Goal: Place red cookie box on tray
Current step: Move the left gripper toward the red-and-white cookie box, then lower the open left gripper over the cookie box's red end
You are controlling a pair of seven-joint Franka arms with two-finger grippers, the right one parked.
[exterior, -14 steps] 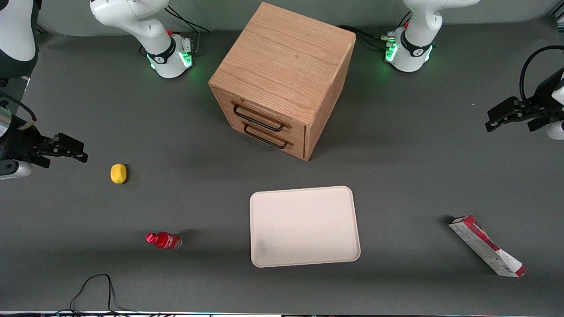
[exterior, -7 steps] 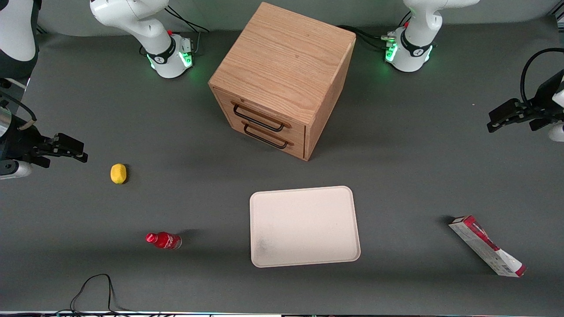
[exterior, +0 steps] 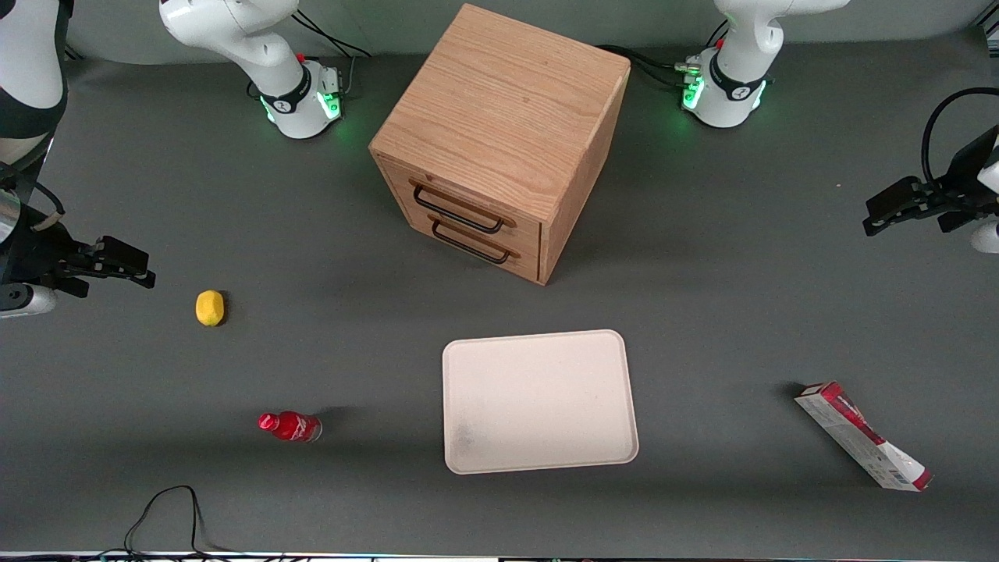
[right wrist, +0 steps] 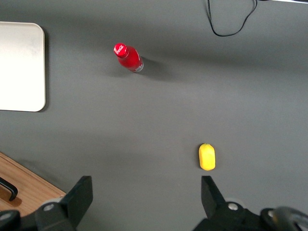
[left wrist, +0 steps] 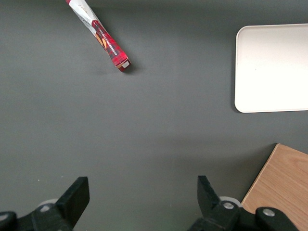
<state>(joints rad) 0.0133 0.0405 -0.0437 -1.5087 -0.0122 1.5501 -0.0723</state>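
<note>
The red cookie box (exterior: 863,435) lies flat on the grey table near the front camera, toward the working arm's end; the wrist view shows it too (left wrist: 101,37). The cream-white tray (exterior: 538,400) sits mid-table in front of the drawer cabinet, its corner visible from the wrist as well (left wrist: 272,67). My left gripper (exterior: 878,209) hovers high above the table's working-arm end, farther from the front camera than the box. It is open (left wrist: 142,195), with only bare table between its fingers.
A wooden drawer cabinet (exterior: 499,140) stands mid-table, farther from the front camera than the tray. Toward the parked arm's end stand a small red bottle (exterior: 289,426) and a yellow lemon-like object (exterior: 209,307). A black cable (exterior: 168,519) loops at the near edge.
My left gripper has drifted slightly toward the table's end and a touch lower in the front view. Nothing on the table has moved.
</note>
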